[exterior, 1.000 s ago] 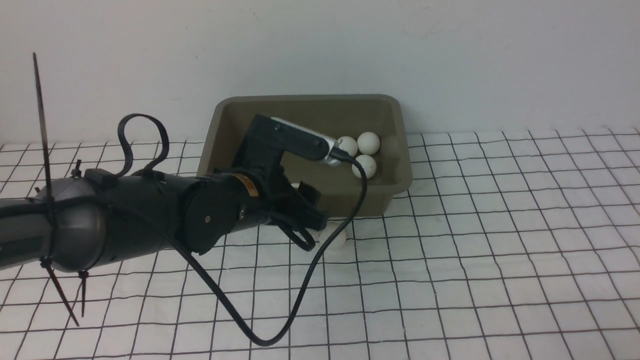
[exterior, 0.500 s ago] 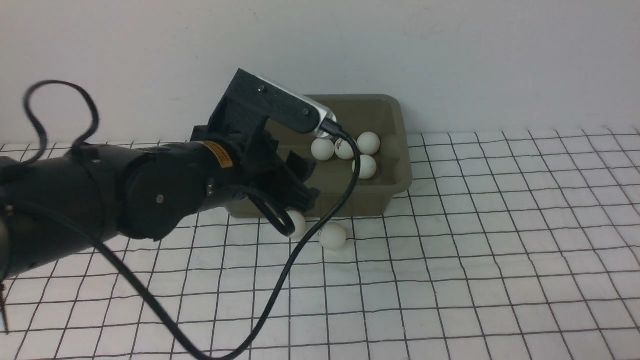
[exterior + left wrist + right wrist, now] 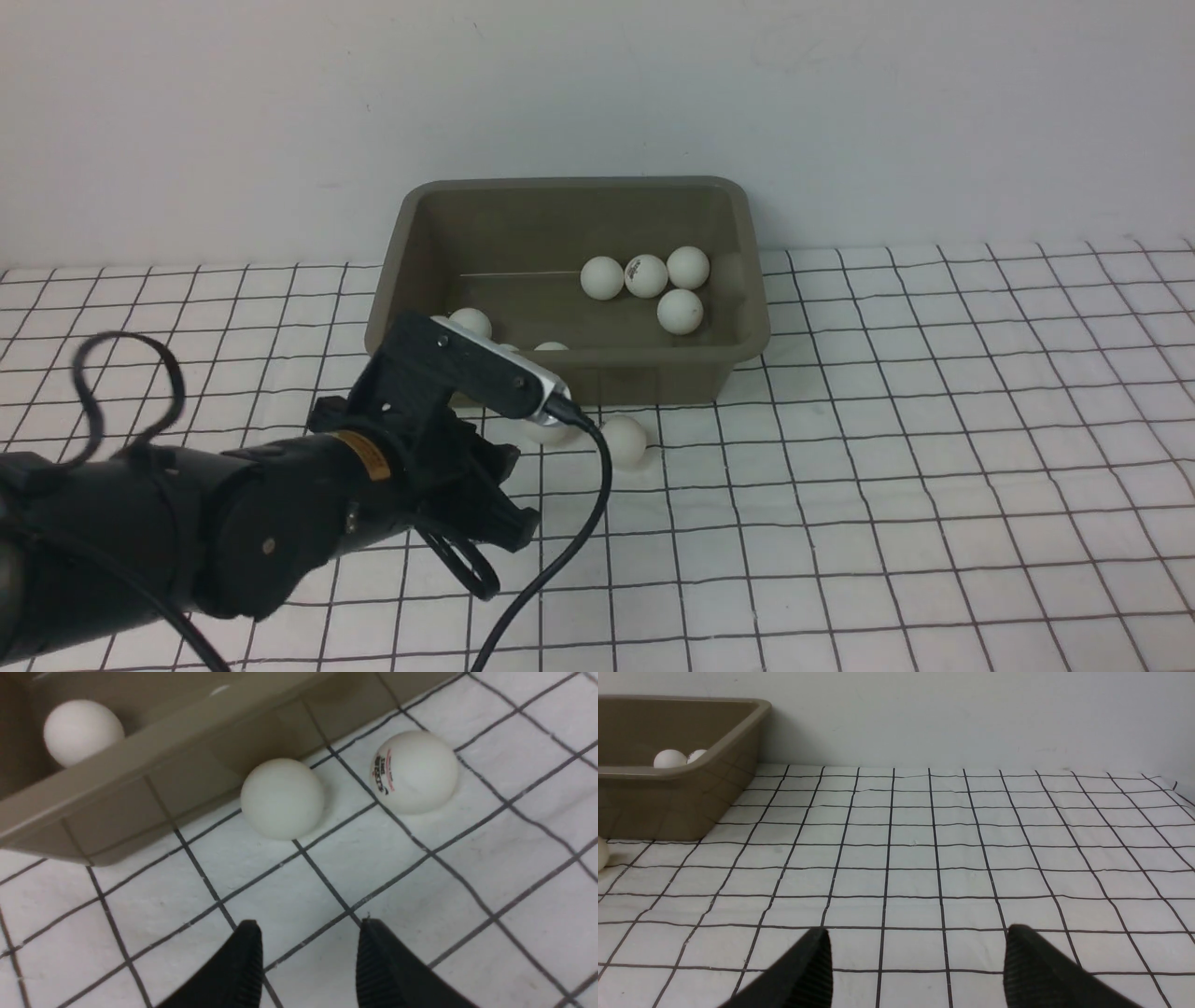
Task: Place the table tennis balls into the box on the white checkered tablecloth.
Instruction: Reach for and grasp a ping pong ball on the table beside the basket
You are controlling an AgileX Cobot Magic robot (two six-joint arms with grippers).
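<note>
Along the near wall of the box [image 3: 569, 378], two table tennis balls lie on the white checkered tablecloth [image 3: 934, 420]: a plain ball [image 3: 281, 798] touching or just beside the wall, and a logo ball [image 3: 413, 772] near it, a little farther out from the wall. The left gripper [image 3: 308, 933] hangs low over the cloth on the robot's side of the pair. Its fingers stand narrowly apart with nothing between them, and the plain ball lies almost straight ahead, between claw and box. Being round, the ball offers no long axis to line up with. The box wall close behind it looks like the main obstacle, leaving little room for a finger on that side. The gap may also need widening first.

At least six more balls rest inside the box, four clustered toward its far right corner [image 3: 646, 276]. A black cable [image 3: 588, 523] loops down beside the left claw. The right gripper [image 3: 915, 947], spread wide and empty, sits well apart toward the cloth's right edge, so the left arm is plainly nearer.
</note>
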